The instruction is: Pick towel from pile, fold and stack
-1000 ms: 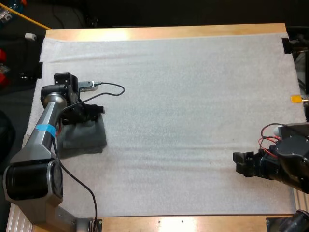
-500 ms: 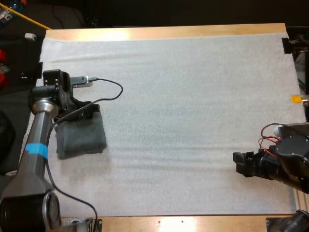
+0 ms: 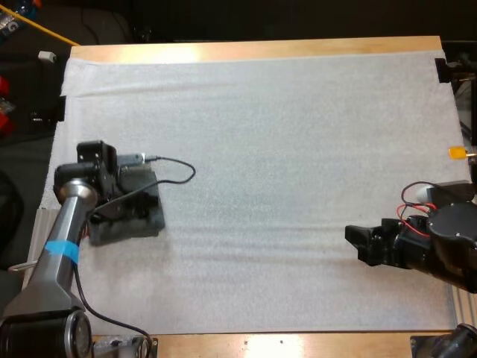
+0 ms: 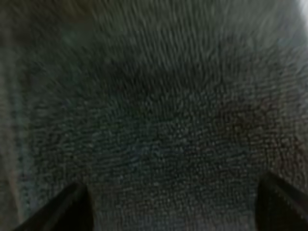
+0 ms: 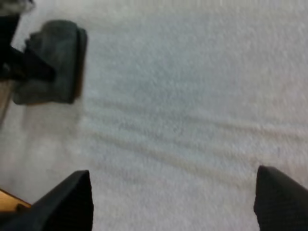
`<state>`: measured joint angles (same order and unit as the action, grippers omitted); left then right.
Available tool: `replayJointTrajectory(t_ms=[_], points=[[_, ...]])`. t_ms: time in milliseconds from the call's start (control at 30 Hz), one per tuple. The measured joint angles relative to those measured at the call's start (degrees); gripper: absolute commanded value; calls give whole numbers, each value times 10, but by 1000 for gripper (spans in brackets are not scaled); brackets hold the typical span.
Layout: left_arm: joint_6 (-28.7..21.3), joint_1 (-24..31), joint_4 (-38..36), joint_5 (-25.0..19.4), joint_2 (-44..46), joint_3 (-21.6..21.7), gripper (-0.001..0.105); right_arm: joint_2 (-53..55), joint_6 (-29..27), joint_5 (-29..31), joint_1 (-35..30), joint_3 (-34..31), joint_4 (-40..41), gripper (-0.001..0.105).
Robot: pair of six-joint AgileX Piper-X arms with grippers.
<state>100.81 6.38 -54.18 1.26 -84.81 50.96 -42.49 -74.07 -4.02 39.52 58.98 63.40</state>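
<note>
A folded dark grey-green towel [image 3: 128,230] lies at the left side of the white mat [image 3: 283,149]. My left gripper [image 3: 139,204] is just above it. In the left wrist view the towel's pile [image 4: 154,115] is very close, and the fingers [image 4: 72,209] stand wide apart over its flat surface, so my left gripper [image 4: 175,207] is open. My right gripper [image 3: 356,240] hovers high over bare mat at the right, pointing left. Its fingers [image 5: 72,202] are spread, so my right gripper [image 5: 173,207] is open with nothing in it. From there the towel [image 5: 60,57] shows far off with my left gripper [image 5: 21,65] at it.
The mat covers most of the wooden table [image 3: 261,48]. Its left edge runs just beside the towel. Bare mat stretches between the two arms.
My left gripper has come from the towel's far edge toward the near side and now hovers over the towel. My right gripper has shifted a little to the left.
</note>
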Motion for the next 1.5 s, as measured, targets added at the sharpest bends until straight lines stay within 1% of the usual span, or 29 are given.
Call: replayJointTrajectory(t_ms=[167, 300, 400, 500, 667, 767, 867, 1000, 1167, 1333, 1500], points=[[0, 0, 45, 0, 0, -44, 67, 0, 8, -22, 0, 0, -16, 67], [-4, 0, 53, 0, 0, -50, 67, 0, 8, -21, 0, 0, -24, 67], [-5, 0, 48, 0, 3, -44, 67, 0, 9, -21, 0, 0, -26, 67], [-5, 0, 38, 0, 24, -33, 67, 0, 9, -21, 0, 0, -28, 67], [-6, 0, 29, 5, 89, 5, 67, 0, -1, -16, 0, 0, -28, 67], [-8, 0, 19, 25, 130, 27, 67, 0, -26, 16, 0, 0, -28, 67], [-9, 0, 19, 44, 165, 37, 67, -12, -48, 77, 0, 0, -28, 67], [-8, -6, 10, 46, 207, 38, 67, -44, -86, 93, -11, 0, -28, 67], [-8, -29, -12, 46, 247, 38, 67, -94, -135, 91, -77, 0, -29, 67], [-8, -50, -15, 46, 274, 38, 67, -107, -183, 67, -171, 0, -40, 67], [-8, -57, -24, 46, 294, 38, 67, -107, -215, 41, -279, 0, -46, 67]])
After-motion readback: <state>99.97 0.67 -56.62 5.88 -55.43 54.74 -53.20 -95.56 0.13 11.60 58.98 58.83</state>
